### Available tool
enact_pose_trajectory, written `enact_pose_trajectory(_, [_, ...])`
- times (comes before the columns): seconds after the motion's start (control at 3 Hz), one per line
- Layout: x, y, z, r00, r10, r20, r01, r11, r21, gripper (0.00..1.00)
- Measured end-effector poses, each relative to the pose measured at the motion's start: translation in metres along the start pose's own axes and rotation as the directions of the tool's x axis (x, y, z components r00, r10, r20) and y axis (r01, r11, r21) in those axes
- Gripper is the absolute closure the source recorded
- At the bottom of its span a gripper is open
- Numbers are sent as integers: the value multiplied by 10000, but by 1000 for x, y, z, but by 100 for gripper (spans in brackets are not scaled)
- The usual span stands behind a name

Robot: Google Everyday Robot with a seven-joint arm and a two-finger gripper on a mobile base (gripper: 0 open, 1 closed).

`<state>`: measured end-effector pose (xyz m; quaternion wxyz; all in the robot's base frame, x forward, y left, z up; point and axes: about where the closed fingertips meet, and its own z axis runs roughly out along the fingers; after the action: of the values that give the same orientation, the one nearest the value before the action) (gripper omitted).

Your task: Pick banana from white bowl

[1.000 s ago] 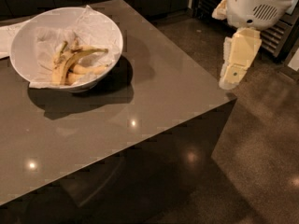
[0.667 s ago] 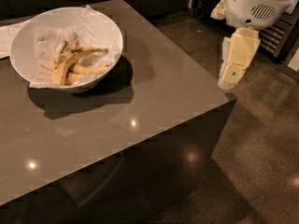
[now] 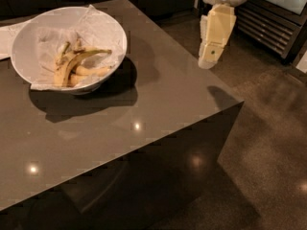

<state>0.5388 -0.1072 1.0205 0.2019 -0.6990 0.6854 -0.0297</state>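
The white bowl (image 3: 29, 28) stands at the back left of the dark table (image 3: 158, 95) and is lined with crumpled white paper. The banana (image 3: 84, 56), long, curved and brown-blotched, lies in it across shorter, paler bananas (image 3: 91, 72). My gripper (image 3: 209, 61), cream-coloured, hangs fingertips down over the table's right edge. It is well to the right of the bowl, above the tabletop, and holds nothing.
A white sheet (image 3: 5, 40) lies on the table left of the bowl. A metal slatted appliance (image 3: 273, 25) stands on the floor at the far right. The table's right corner (image 3: 240, 102) drops to the dark polished floor.
My gripper has moved left and a little farther back, from beyond the table's right edge to over it. The bowl and bananas have not moved.
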Motion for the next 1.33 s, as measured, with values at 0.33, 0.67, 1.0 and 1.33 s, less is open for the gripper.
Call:
enact_pose_trajectory(0.33, [-38, -17, 14, 9938, -1114, -41, 1112, 9934, -289, 0])
enact_pose_trajectory(0.67, [-46, -22, 15, 9928, -1195, 93, 1196, 9928, -103, 0])
enact_pose_trajectory(1.0, [-53, -29, 16, 9907, -1264, 503, 1260, 9920, 123, 0])
enact_pose_trajectory(1.33, [-75, -50, 28, 9815, -1695, 888, 1685, 9855, 183, 0])
